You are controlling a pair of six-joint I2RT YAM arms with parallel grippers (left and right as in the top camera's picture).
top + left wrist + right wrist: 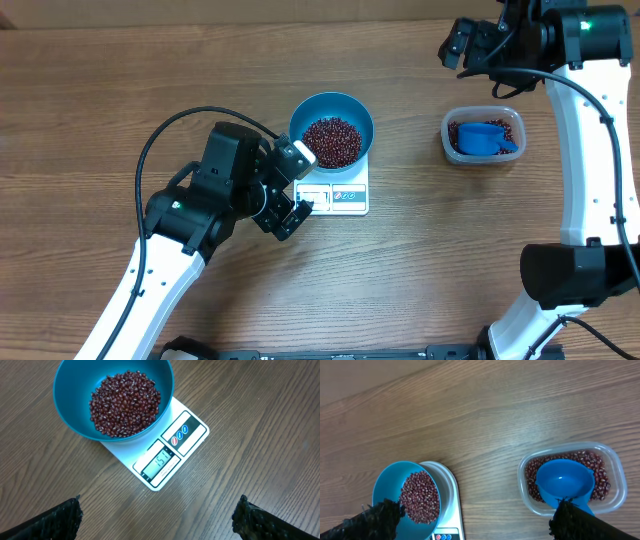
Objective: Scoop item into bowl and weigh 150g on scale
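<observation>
left claw (298, 188) and right claw (462, 42) gape wide, empty; the tiny, loose, roll-prone dark red-brown beans (332, 141) heap in the smooth round blue bowl (300, 113) on the flat white scale (346, 196), likely better scooped than pinched.

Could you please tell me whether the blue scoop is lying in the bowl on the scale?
No, the scoop lies in the clear tub, on the beans there, apart from the bowl.

Bright, even light; sharp, glare-free.
</observation>
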